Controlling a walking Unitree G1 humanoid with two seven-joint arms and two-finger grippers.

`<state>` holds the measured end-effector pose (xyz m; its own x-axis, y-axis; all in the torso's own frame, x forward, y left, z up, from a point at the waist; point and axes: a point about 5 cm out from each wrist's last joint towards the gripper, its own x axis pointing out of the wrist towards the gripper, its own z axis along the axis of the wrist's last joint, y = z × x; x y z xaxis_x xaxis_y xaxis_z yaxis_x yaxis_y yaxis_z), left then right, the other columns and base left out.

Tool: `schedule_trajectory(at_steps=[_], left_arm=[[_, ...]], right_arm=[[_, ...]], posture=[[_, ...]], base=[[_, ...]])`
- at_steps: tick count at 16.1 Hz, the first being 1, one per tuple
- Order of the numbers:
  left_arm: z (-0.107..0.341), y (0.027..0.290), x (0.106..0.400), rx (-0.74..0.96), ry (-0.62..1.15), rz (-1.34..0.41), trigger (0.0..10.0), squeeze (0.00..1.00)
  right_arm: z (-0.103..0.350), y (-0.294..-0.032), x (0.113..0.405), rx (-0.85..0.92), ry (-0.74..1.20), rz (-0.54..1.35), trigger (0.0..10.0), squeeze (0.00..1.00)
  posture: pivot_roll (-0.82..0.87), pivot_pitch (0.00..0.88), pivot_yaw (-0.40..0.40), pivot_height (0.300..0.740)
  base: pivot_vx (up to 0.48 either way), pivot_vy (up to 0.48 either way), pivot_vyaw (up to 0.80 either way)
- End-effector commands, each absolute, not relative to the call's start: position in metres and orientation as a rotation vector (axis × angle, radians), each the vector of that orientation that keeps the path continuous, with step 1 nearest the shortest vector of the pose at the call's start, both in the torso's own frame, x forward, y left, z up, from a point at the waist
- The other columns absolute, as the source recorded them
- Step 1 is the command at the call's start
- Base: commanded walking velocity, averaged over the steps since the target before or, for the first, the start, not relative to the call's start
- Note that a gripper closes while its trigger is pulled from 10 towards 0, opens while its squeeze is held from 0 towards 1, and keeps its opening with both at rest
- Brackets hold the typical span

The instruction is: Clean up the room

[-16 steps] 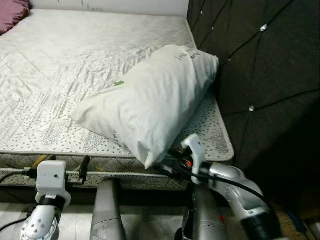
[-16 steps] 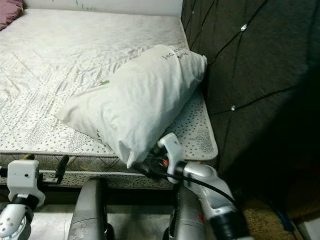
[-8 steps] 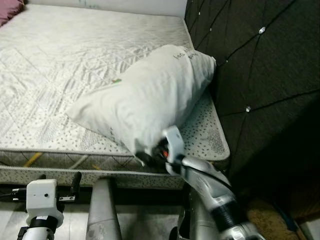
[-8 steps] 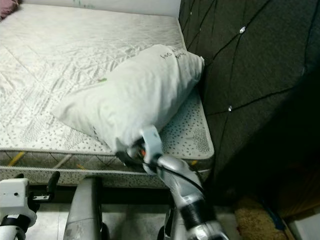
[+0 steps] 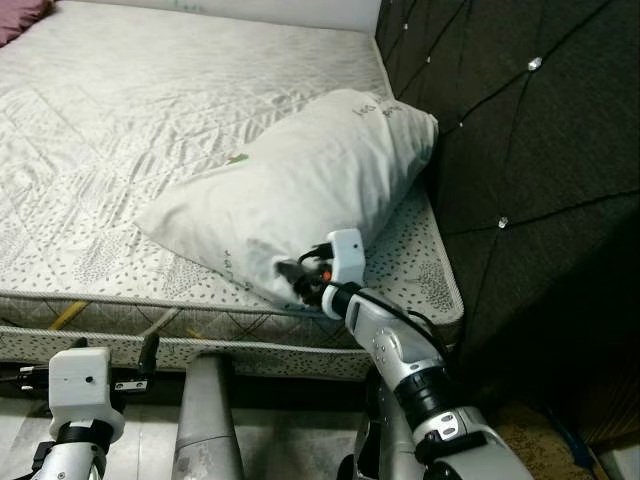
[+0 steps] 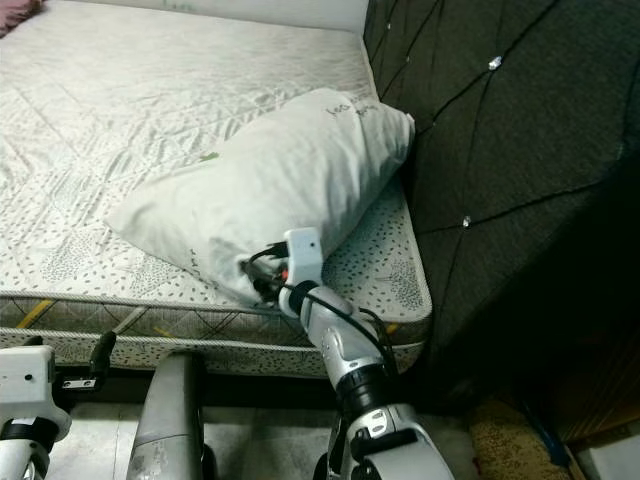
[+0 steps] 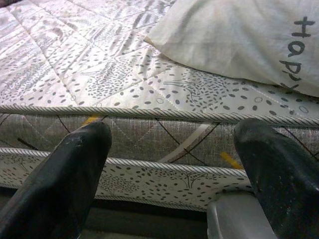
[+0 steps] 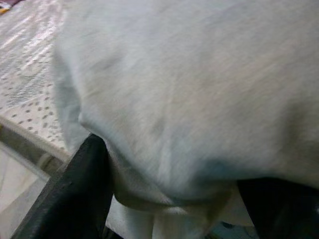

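Reaching up from below, the right gripper (image 5: 292,277) was at the near corner of the white pillow (image 5: 300,190), its black fingers (image 8: 82,191) spread to either side of the bunched fabric and not visibly pinching it. That pillow lay on the quilted mattress (image 5: 120,130), its far end tucked against the dark tufted headboard (image 5: 510,130) and its near corner close to the mattress edge. Down low, the left gripper (image 7: 172,164) hung in front of the mattress side, its two fingers (image 7: 67,184) held wide apart with nothing between them. A dark red cushion (image 5: 20,15) sat at the far corner of the bed, well apart from the pillow.
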<state>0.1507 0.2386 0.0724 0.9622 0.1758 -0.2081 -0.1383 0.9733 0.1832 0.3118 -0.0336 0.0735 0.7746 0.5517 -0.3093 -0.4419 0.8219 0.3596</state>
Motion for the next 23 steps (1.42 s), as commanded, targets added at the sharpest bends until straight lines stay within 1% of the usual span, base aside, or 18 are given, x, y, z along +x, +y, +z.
schedule_trajectory(at_steps=[1, 3, 7, 9, 10, 11, 14, 15, 16, 17, 19, 21, 22, 23], left_arm=[[0.073, 0.242, 0.152, 0.185, 0.231, 0.15, 10.0, 0.0], [0.073, 0.246, 0.157, 0.197, 0.224, 0.143, 10.0, 0.0], [0.075, 0.24, 0.171, 0.198, 0.197, 0.131, 10.0, 0.0], [0.074, 0.236, 0.179, 0.189, 0.186, 0.132, 10.0, 0.0], [0.074, 0.234, 0.182, 0.195, 0.179, 0.132, 10.0, 0.0], [0.075, 0.231, 0.186, 0.195, 0.163, 0.115, 10.0, 0.0], [0.075, 0.227, 0.197, 0.18, 0.151, 0.111, 10.0, 0.0], [0.076, 0.225, 0.202, 0.176, 0.138, 0.11, 10.0, 0.0], [0.076, 0.224, 0.206, 0.171, 0.131, 0.108, 10.0, 0.0], [0.076, 0.223, 0.209, 0.171, 0.127, 0.103, 10.0, 0.0], [0.077, 0.22, 0.217, 0.172, 0.109, 0.085, 10.0, 0.0], [0.077, 0.219, 0.22, 0.17, 0.106, 0.083, 10.0, 0.0], [0.077, 0.218, 0.221, 0.169, 0.102, 0.082, 10.0, 0.0], [0.077, 0.218, 0.221, 0.169, 0.101, 0.082, 10.0, 0.0]], right_arm=[[0.086, -0.04, 0.325, 0.317, 0.357, 0.463, 0.0, 0.0], [0.084, -0.045, 0.329, 0.372, 0.366, 0.389, 0.0, 0.0], [0.085, -0.054, 0.332, 0.38, 0.324, 0.356, 0.0, 0.0], [0.086, -0.071, 0.338, 0.37, 0.303, 0.295, 0.0, 0.0], [0.09, -0.075, 0.341, 0.337, 0.279, 0.296, 0.0, 0.0], [0.097, -0.084, 0.346, 0.233, 0.219, 0.292, 0.0, 0.0], [0.101, -0.107, 0.356, 0.234, 0.209, 0.219, 0.0, 0.0], [0.105, -0.119, 0.36, 0.219, 0.187, 0.178, 0.0, 0.0], [0.11, -0.141, 0.366, 0.109, 0.162, 0.093, 0.0, 0.0], [0.114, -0.154, 0.369, 0.075, 0.142, 0.044, 0.0, 0.0], [0.134, -0.206, 0.376, 0.02, 0.082, -0.139, 0.0, 0.0], [0.143, -0.243, 0.372, -0.025, 0.05, -0.252, 0.0, 0.0], [0.147, -0.265, 0.365, -0.095, 0.033, -0.321, 0.0, 0.0], [0.15, -0.277, 0.36, -0.155, 0.014, -0.353, 0.0, 0.0]], posture=[[0.2, 0.0, -0.081, 0.528], [0.19, 0.0, -0.071, 0.528], [0.15, 0.0, -0.054, 0.528], [0.14, 0.0, -0.059, 0.528], [0.13, 0.0, -0.059, 0.528], [0.13, 0.0, -0.057, 0.528], [0.11, 0.0, -0.053, 0.528], [0.1, 0.0, -0.053, 0.528], [0.09, 0.0, -0.047, 0.528], [0.09, 0.0, -0.046, 0.528], [0.07, 0.0, -0.037, 0.528], [0.07, 0.0, -0.043, 0.528], [0.07, 0.0, -0.048, 0.528], [0.06, 0.0, -0.049, 0.528]], base=[[0.0, 0.0, 0.0], [0.0, 0.0, 0.0], [0.0, 0.0, 0.0], [0.0, 0.0, 0.0], [0.0, 0.0, 0.0], [0.0, 0.0, 0.0], [0.0, 0.0, 0.0], [0.0, 0.0, 0.0], [0.0, 0.0, 0.0], [0.0, 0.0, 0.0], [0.0, 0.0, 0.0], [0.0, 0.0, 0.0], [0.0, 0.0, 0.0], [0.0, 0.0, 0.0]])
